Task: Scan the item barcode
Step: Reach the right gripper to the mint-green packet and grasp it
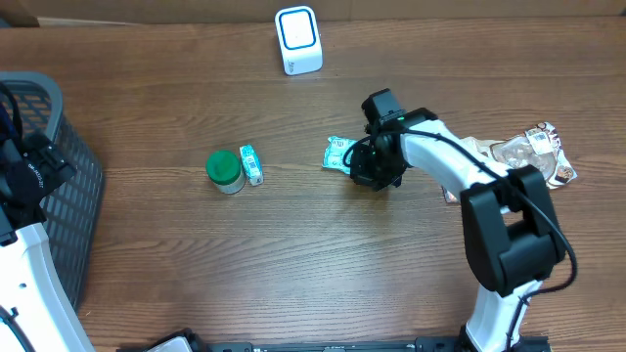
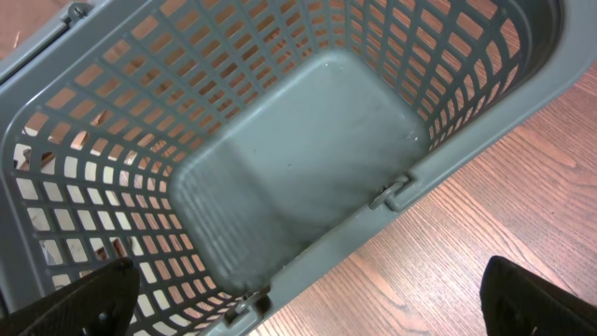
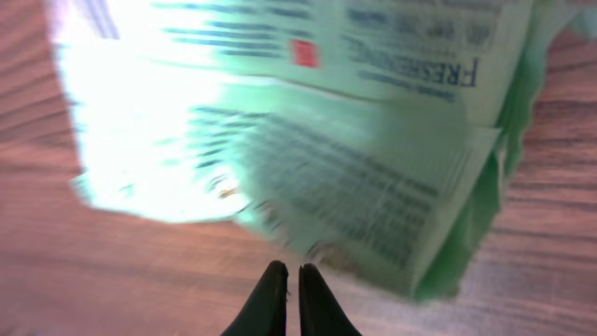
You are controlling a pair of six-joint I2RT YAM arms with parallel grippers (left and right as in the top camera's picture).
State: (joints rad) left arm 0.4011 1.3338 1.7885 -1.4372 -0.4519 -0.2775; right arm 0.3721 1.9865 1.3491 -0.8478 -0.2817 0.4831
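Overhead, the green packet (image 1: 339, 154) lies on the tabletop (image 1: 293, 254) at the right end effector (image 3: 289, 273), fingers (image 3: 270, 301) together, just short of its edge; grasp it and lift gently, turning the print toward the scanner (image 1: 298, 40).

Left end effector (image 2: 312, 301) gapes wide; right end effector (image 3: 285, 278) is pinched closed.

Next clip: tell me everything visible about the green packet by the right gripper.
The green packet is a small flat pouch, pale green with a white patch and dark fine print, seemingly thin film. It lies on the wooden table, partly under the right gripper, whose shut fingertips are just short of its near edge, not pinching it. The wrist view is blurred and glared; no barcode shows.
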